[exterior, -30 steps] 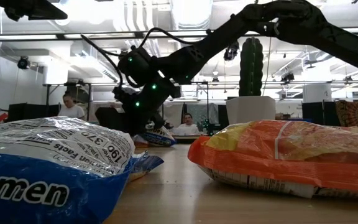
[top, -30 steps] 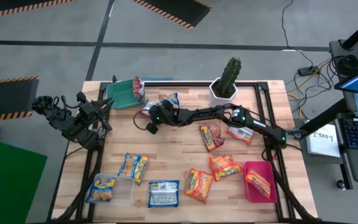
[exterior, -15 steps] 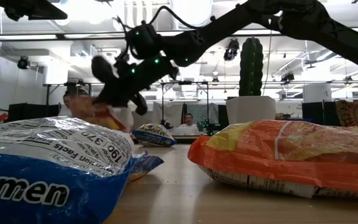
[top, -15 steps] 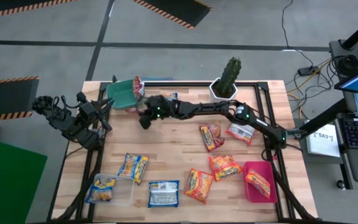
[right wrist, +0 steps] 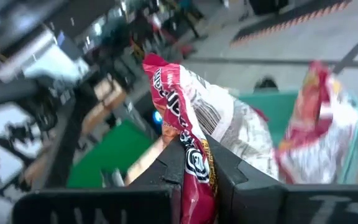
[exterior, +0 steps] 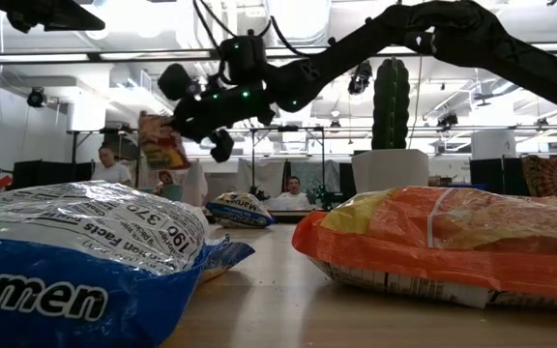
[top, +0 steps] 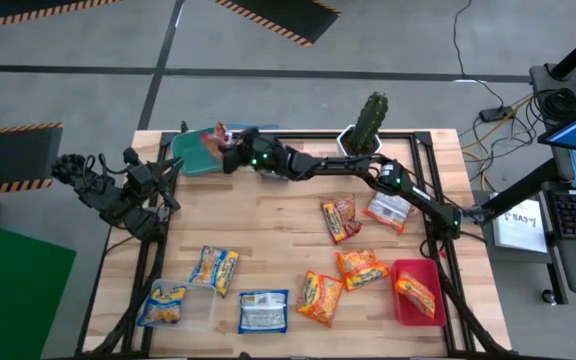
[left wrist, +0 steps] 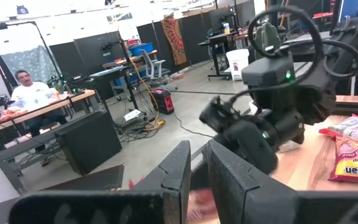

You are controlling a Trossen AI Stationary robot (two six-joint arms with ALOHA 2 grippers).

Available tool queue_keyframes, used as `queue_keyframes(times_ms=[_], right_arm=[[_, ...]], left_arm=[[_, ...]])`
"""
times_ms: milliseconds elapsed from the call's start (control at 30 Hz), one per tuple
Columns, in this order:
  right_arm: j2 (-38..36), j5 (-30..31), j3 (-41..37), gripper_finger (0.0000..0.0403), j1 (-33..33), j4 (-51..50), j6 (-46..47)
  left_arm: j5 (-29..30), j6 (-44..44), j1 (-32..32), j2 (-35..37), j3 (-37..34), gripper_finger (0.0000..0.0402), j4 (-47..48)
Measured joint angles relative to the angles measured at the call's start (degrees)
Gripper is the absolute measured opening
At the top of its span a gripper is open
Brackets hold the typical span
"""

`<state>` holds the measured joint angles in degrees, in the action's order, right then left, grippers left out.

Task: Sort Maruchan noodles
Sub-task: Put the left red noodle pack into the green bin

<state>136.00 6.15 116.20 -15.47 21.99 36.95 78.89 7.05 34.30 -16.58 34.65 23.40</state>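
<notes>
My right gripper point(top: 224, 152) reaches across to the far left and is shut on a red-silver noodle packet point(exterior: 162, 141), held over the green tray point(top: 190, 158). A second red packet point(right wrist: 316, 122) stands in that tray, leaning on its wall. Orange packets point(top: 360, 268) lie at the near right, and another one point(top: 415, 294) lies in the pink tray point(top: 429, 271). Blue-yellow packets point(top: 214, 268) lie at the near left. My left gripper point(left wrist: 194, 180) waits shut above the table's left rail, holding nothing. My right gripper pinches one end of the red-silver packet point(right wrist: 197, 163) between its two fingers. The fingers lie about level and come from the table's right side. The packet sticks out beyond the fingertips, standing on edge, lifted clear above the green tray.
A cactus in a white pot point(top: 367, 130) stands at the far edge beside my right arm. A red-silver packet point(top: 386, 210) and an orange one point(top: 340, 218) lie under the arm's span. A clear tray point(top: 196, 308) holds a blue-yellow packet at the near left corner.
My right gripper has risen from the table and swung toward the far left corner, rolling its wrist as it went. It carries the red-silver packet, which is now lifted clear and hangs over the green tray.
</notes>
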Motion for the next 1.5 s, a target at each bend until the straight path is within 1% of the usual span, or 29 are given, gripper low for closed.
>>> queue_keyframes(times_ms=[133, 200, 300, 433, 533, 700, 900, 967, 1033, 1200, 1433, 1500], right_arm=[[0.0, 3.1, 0.0, 0.0023, 0.2, 3.6, 2.9], [0.0, 4.0, 0.0, 0.0023, 0.3, 4.9, 3.0], [0.0, 7.1, 0.0, 0.0023, 0.4, 5.9, 3.0], [0.1, 7.5, 0.0, 0.0023, 0.4, 6.6, 2.1], [1.5, 7.3, 1.0, 0.0023, 0.6, 9.7, 1.6], [7.1, 7.0, 7.6, 0.0023, 0.7, 10.2, 1.8], [15.4, 7.0, 18.9, 0.0023, 0.5, 10.1, -0.8], [16.2, 8.8, 17.9, 0.0023, 0.4, 14.2, -0.3], [17.0, 10.3, 17.8, 0.0023, 0.4, 14.8, 1.0], [18.2, 7.8, 18.4, 0.0023, 0.5, 13.1, 2.0], [18.1, 10.8, 18.4, 0.0023, 0.6, 9.6, 2.0], [18.1, 11.5, 18.4, 0.0029, 0.5, 9.6, 2.2]], left_arm=[[0.0, 0.3, 0.0, 0.0, 0.0, 0.0036, -0.2], [0.0, 0.4, 0.0, 0.0, 0.0, 0.0036, -0.3], [0.0, 0.4, 0.0, 0.0, 0.1, 0.0036, -0.3], [0.0, 0.8, 0.0, 0.0, 0.2, 0.0036, -0.4], [0.0, 1.8, 0.0, 0.0, 0.2, 0.0036, -1.3], [0.1, 4.0, 0.0, 0.0, 0.3, 0.0036, -3.8], [0.1, 5.4, 0.0, 0.0, 0.3, 0.0036, -4.1], [0.1, 5.4, 0.0, 0.1, 0.3, 0.0036, -4.1], [0.1, 5.5, 0.0, 0.1, 0.3, 0.0036, -4.1], [0.1, 5.7, 0.0, 0.1, 0.3, 0.0036, -4.1], [0.1, 5.8, 0.0, 0.1, 0.3, 0.0036, -4.1], [0.1, 5.8, 0.0, 0.1, 0.3, 0.0036, -4.1]])
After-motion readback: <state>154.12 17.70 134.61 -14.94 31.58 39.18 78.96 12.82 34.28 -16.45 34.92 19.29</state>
